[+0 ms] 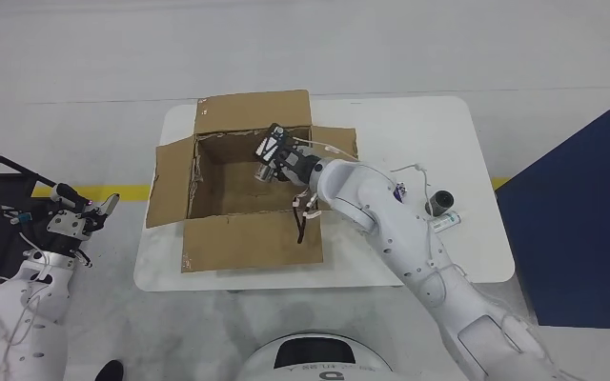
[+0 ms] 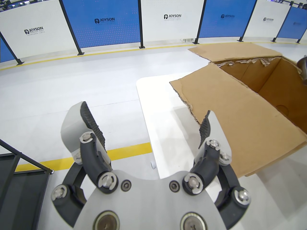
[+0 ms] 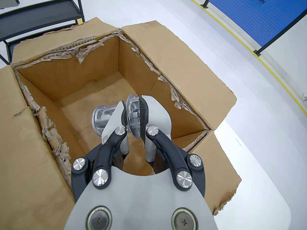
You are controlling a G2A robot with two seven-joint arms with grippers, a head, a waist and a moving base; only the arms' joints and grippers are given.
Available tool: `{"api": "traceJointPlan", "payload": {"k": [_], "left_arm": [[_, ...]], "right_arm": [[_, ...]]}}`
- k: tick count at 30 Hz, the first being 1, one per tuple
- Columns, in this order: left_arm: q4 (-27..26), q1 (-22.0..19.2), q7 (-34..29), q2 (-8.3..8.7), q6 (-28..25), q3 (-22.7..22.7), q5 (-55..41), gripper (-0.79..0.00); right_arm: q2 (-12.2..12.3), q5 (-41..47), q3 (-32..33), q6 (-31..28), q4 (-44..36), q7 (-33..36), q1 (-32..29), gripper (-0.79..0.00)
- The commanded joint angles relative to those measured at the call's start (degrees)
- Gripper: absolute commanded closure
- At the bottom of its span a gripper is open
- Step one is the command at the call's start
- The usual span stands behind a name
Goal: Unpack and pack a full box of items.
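Over the open box (image 3: 72, 80), right gripper (image 3: 133, 107) is clamped on a metal part (image 3: 99, 118). Left gripper (image 2: 146, 117) hangs spread wide.

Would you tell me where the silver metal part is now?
In the right wrist view, the silver metal part is clamped in the right gripper, over the open cardboard box's interior.

A fenced test hall (blue and white partition panels (image 2: 108, 25), yellow floor line (image 2: 129, 150)).

Bright, even overhead light fills the room; the white bench (image 1: 419, 124) and floor (image 1: 286, 48) glare softly. The box (image 3: 72, 77) is dimmer inside. Wrist views bow the fence panels (image 2: 168, 17).
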Motion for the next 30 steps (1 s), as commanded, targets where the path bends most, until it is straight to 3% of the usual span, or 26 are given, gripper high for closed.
{"api": "traceJointPlan", "payload": {"k": [1, 6, 13, 23, 30], "left_arm": [[0.00, 0.00, 0.00, 0.00, 0.00, 0.00, 0.00, -0.785], [0.00, 0.00, 0.00, 0.00, 0.00, 0.00, 0.00, -0.785], [0.00, 0.00, 0.00, 0.00, 0.00, 0.00, 0.00, -0.785], [0.00, 0.00, 0.00, 0.00, 0.00, 0.00, 0.00, -0.785], [0.00, 0.00, 0.00, 0.00, 0.00, 0.00, 0.00, -0.785]], "right_arm": [[0.00, -0.02, 0.00, 0.02, 0.00, 0.00, 0.00, 0.000], [0.06, 0.34, 0.31, 0.18, -0.38, -1.44, -0.76, 0.000], [2.11, 1.08, 8.60, -1.81, -6.98, -8.17, -8.98, 0.000], [5.19, 3.78, 26.92, -2.06, -20.73, -21.64, -29.03, 0.000], [6.11, 7.05, 38.82, 1.07, -25.19, -30.96, -43.36, 0.000]]}}
